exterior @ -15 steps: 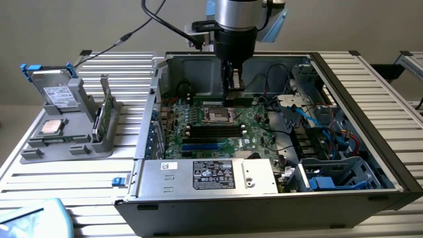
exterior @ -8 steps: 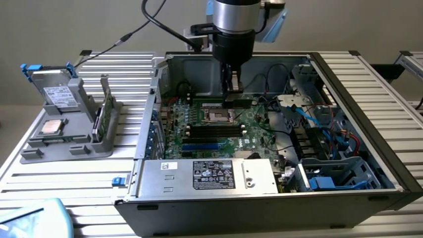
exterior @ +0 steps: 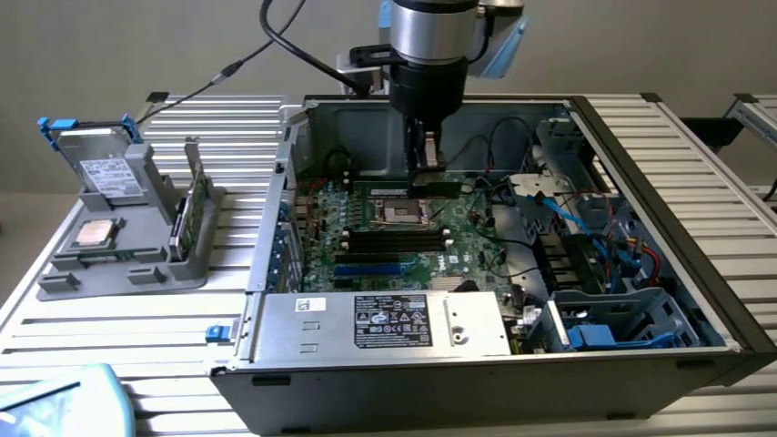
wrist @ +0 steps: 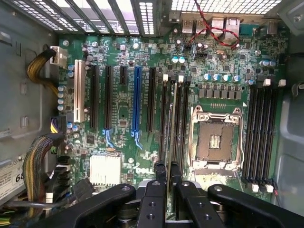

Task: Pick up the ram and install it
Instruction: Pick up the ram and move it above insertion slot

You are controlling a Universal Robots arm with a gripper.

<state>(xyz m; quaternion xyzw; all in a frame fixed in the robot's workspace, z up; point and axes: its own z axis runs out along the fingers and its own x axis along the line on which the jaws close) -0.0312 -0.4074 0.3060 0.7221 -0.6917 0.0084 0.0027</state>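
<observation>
Gripper: your gripper (exterior: 427, 164) hangs down inside the open case (exterior: 680, 273), above the far half of the board (exterior: 468, 241).
Grip: it is clenched on the ram (wrist: 173, 123). In the wrist view you see the 2 fingers (wrist: 154, 199) pressed close on either side of the stick's near end.
Ram: you see it edge-on, as a thin pale line. It runs away from the fingers along a bank of black slots (wrist: 164, 118).
Slot bank: this bank lies between the socket (wrist: 214, 140) and the blue slot (wrist: 137, 99). A 2nd bank (wrist: 263, 133) sits on the socket's other side, close to the case wall.
Seating: you cannot tell whether the ram's lower edge is in a slot or above it.
Heatsink: a small silver finned block (wrist: 105, 168) sits on the board, near the blue slot's end.
Supply: a grey box with a label (exterior: 388, 323) lies along the case's near edge.
Bench: the case stands on the slatted bench (exterior: 146, 319).
Holder: a grey holder (exterior: 122, 264) sits near the bench's edge at the exterior view's left, well apart from the gripper.
Holder contents: 1 expansion card (exterior: 192, 205) stands upright, 1 silver chip (exterior: 97, 234) lies flat and 1 drive (exterior: 107, 173) stands at the back.
Cable: a black cable (exterior: 286, 41) loops from the arm toward the bench's far edge.
</observation>
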